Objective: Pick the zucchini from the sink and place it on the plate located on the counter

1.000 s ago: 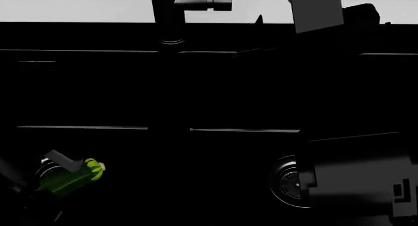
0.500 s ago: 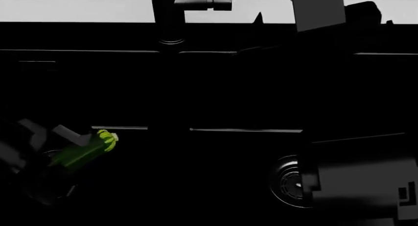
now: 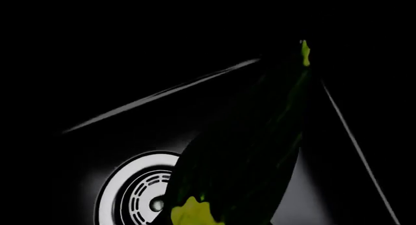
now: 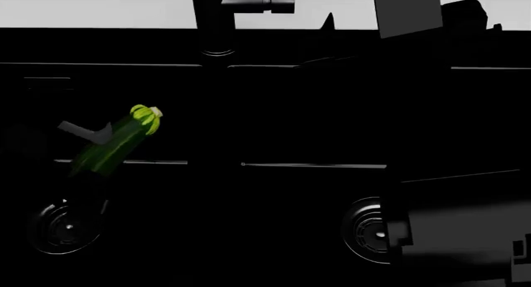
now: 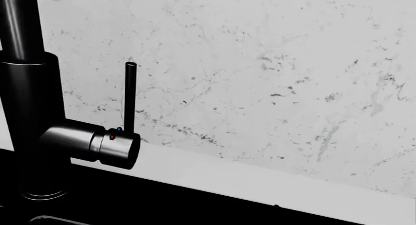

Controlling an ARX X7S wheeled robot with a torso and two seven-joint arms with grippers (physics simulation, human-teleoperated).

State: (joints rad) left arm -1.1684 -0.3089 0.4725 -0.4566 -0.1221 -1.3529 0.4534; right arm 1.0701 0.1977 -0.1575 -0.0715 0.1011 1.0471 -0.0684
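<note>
Zucchini (image 4: 116, 141) gripped by left pincer (image 4: 83, 135), above sink (image 4: 290, 113)

The dark green glossy zucchini (image 4: 114, 144) hangs tilted above the black sink (image 4: 274, 113), its pale yellow-green stem end raised toward the back. Below it lies a round metallic drain (image 4: 64, 228). The white bench (image 4: 99, 13) runs behind the basin.

Head overlooks sink (image 4: 274, 113); wrists close; faucet (image 5: 39, 113) shared.

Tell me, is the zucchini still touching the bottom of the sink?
Apart. The head view shows the zucchini raised in the left gripper, well above the drain it covered a second ago, which now lies exposed on the sink floor.
</note>
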